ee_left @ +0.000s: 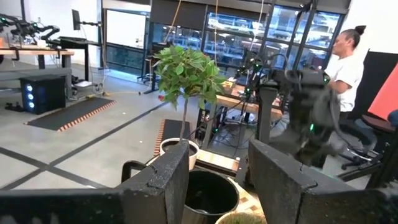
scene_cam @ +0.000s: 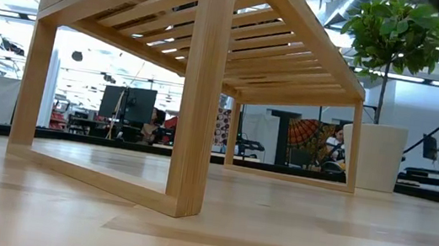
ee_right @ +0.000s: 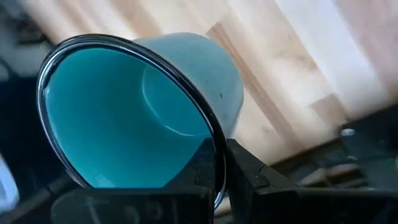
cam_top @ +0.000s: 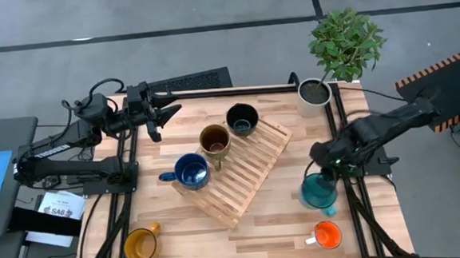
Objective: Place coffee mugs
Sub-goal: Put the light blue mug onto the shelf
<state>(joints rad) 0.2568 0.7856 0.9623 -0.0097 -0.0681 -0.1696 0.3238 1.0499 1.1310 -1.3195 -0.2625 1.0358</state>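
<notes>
Teal mug (ee_right: 143, 106) is pinched at its rim by the right tool (ee_right: 219, 163) at the counter's (cam_top: 260, 223) right edge; the left tool (ee_left: 219, 177) waits far left, fingers spread.

A slatted wooden rack (cam_top: 237, 172) lies diagonally on the light wooden desk (cam_top: 172, 228), carrying a black mug (cam_top: 241, 119), an olive-brown mug (cam_top: 215, 140) and a dark blue mug (cam_top: 190, 171). The right gripper (cam_top: 326, 171) grips a teal mug (cam_top: 318, 190) at the desk's right edge; yellow mug (cam_top: 139, 245) and orange mug (cam_top: 327, 235) sit near the front corners.
</notes>
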